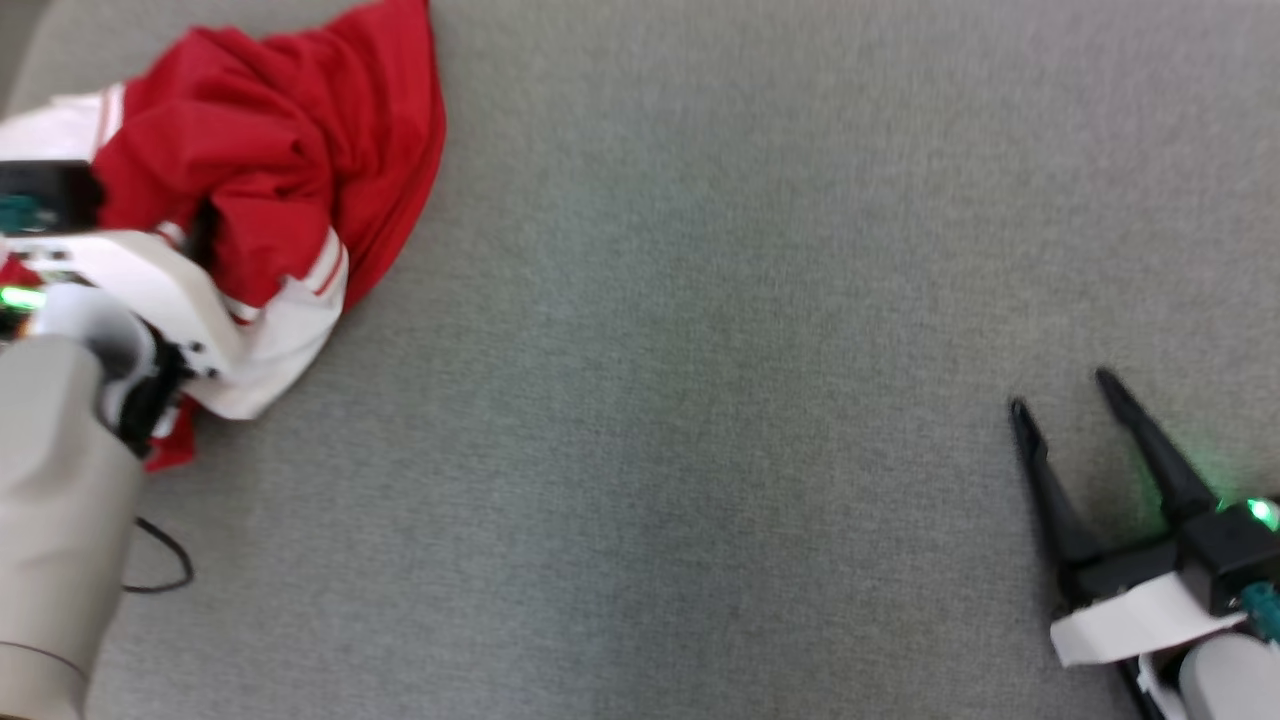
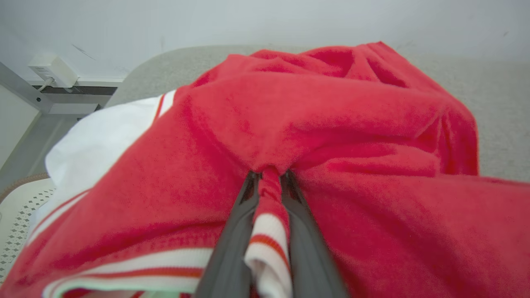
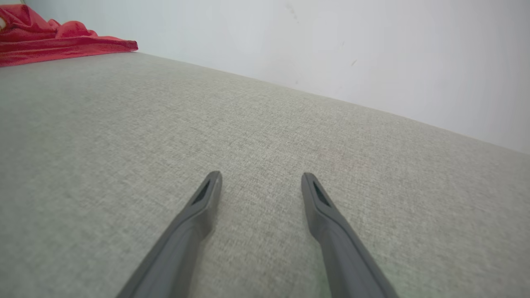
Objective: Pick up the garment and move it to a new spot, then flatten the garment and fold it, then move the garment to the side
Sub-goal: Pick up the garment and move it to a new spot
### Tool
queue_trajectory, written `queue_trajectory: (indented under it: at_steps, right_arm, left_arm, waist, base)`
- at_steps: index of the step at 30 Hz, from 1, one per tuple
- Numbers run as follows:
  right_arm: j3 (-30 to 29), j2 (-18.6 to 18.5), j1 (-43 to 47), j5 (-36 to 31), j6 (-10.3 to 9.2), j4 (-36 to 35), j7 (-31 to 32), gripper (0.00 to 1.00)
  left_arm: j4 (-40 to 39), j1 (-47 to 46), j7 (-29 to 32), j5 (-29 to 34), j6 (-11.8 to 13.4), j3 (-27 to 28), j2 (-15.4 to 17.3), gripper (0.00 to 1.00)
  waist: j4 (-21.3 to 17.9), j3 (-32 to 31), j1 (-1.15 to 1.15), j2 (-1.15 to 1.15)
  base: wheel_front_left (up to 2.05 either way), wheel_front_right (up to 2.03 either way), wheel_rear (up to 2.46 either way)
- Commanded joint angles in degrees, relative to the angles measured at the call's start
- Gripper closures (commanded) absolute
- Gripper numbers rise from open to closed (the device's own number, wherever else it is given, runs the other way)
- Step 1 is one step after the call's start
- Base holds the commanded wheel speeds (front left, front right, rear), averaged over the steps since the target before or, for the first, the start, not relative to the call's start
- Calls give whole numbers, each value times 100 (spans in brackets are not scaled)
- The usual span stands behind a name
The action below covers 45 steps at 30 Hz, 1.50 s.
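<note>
The garment is red with white panels and red-striped white trim, and it lies crumpled at the far left of the grey surface. In the left wrist view my left gripper is shut on a fold of the garment, with a striped band pinched between the fingers. From the head view, that gripper's fingers are buried in the cloth behind its white wrist. My right gripper stands open at the lower right, far from the cloth, with nothing between its fingers. The right wrist view has the right gripper over bare surface and the garment far off.
A grey fabric surface stretches between the two arms, with its rounded corner at the far left. A thin black cable loops beside my left forearm. A white wall rises behind the surface, with a white adapter mounted on it.
</note>
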Motion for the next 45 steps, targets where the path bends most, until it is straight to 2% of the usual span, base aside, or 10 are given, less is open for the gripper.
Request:
queue_trajectory:
  at_steps: [1,8,14,20,21,26,31,36,41,45]
  right_arm:
    - [72,67,509,24,-11,350,109,0]
    - [90,354,682,173,-13,371,70,0]
    - [27,572,1008,279,-13,403,70,0]
    - [-50,710,1267,298,-13,396,70,0]
    - [-70,729,1318,296,-13,383,70,0]
    - [-86,776,1362,319,-13,362,70,0]
    - [-44,849,1380,336,-13,354,70,0]
    - [-96,896,1396,344,-13,351,70,0]
    - [-131,947,1354,343,-13,338,71,0]
    - [-118,991,1285,344,-13,333,71,0]
  left_arm:
    - [-29,-107,-88,-100,22,99,178,100]
    - [-523,-141,-222,-196,-21,212,475,100]
    - [-1595,101,151,-347,-54,196,675,100]
    - [-3423,608,779,-634,82,194,725,100]
    - [-4149,808,1025,-746,164,189,749,100]
    - [-5544,1149,1492,-984,401,196,758,100]
    - [-6854,1410,1899,-1285,681,106,563,100]
    - [-7467,1623,2050,-1287,822,-323,184,100]
    - [-7270,2002,1858,-1226,947,-860,-371,100]
    - [-6420,2421,1519,-1486,1081,-954,-839,100]
  waist:
    - [49,-404,-1,0]
    - [17,-1230,-1,0]
    - [-111,-1762,-1,0]
    - [-378,-2085,-1,0]
    - [-516,-2165,-1,0]
    - [-847,-2267,-1,0]
    - [-1317,-2293,-1,0]
    - [-1714,-2236,-1,0]
    - [-2025,-2149,-1,0]
    - [-2219,-2086,-1,0]
  base:
    - [0,0,0]
    - [0,0,0]
    - [0,0,0]
    - [0,0,0]
    - [0,0,0]
    - [0,0,0]
    - [0,0,0]
    - [0,0,0]
    - [0,0,0]
    - [0,0,0]
